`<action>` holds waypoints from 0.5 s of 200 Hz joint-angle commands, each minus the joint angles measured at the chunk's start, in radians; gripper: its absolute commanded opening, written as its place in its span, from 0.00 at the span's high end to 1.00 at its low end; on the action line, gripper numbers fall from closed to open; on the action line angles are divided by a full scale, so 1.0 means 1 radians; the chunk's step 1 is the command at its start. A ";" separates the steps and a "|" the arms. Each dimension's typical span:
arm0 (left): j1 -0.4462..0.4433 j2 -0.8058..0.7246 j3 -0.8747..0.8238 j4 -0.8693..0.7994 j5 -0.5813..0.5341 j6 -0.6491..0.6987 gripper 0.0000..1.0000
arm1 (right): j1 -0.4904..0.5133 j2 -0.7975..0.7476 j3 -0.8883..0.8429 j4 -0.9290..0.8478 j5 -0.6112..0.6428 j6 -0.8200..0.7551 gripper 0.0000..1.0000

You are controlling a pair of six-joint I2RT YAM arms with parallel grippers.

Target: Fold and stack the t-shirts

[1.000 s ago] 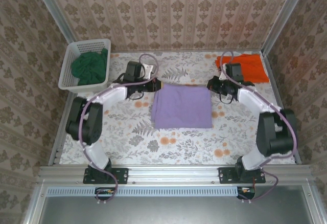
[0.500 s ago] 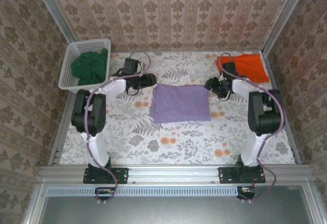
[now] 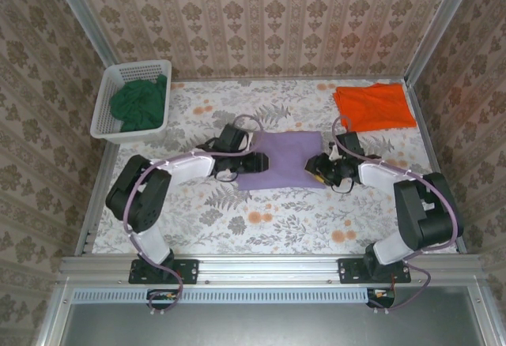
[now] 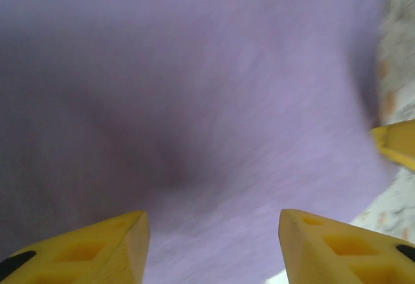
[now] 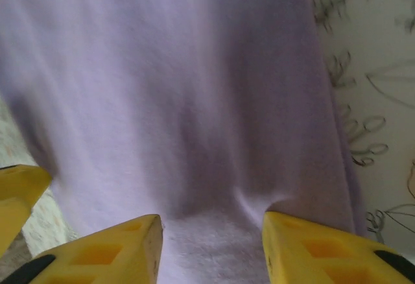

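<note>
Purple shirt lies folded flat between left gripper and right gripper, one at each side edge, jaws part open, nothing pinched. Best to bite all layers evenly on both sides before lifting.

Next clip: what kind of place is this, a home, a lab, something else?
Likely a staged robot test booth, not a home: wallpapered panels in an aluminium frame box in a floral table, the left arm and right arm are bolted to its near rail, and a lilac t-shirt lies between them.
</note>
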 commanded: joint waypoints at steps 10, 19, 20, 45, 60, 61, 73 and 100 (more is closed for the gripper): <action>-0.017 0.032 -0.068 -0.010 -0.127 -0.020 0.48 | 0.001 0.036 -0.004 -0.081 0.062 -0.067 0.56; -0.015 0.026 -0.093 -0.029 -0.184 -0.018 0.50 | -0.001 0.033 0.004 -0.124 0.109 -0.091 0.56; -0.015 0.024 -0.098 -0.030 -0.190 -0.017 0.50 | -0.002 0.033 0.007 -0.133 0.122 -0.096 0.56; -0.003 -0.014 -0.178 -0.028 -0.259 -0.021 0.50 | -0.001 0.015 0.019 -0.191 0.206 -0.149 0.58; 0.002 -0.037 -0.194 -0.039 -0.271 -0.017 0.50 | 0.000 -0.006 0.019 -0.205 0.229 -0.140 0.60; 0.002 -0.039 -0.194 -0.041 -0.270 -0.017 0.50 | 0.000 -0.010 0.018 -0.206 0.231 -0.139 0.60; 0.005 -0.064 -0.185 -0.068 -0.261 -0.007 0.50 | 0.002 -0.067 -0.004 -0.182 0.226 -0.119 0.59; 0.001 -0.170 -0.132 -0.141 -0.230 0.016 0.45 | 0.045 -0.233 -0.046 -0.133 0.220 -0.063 0.58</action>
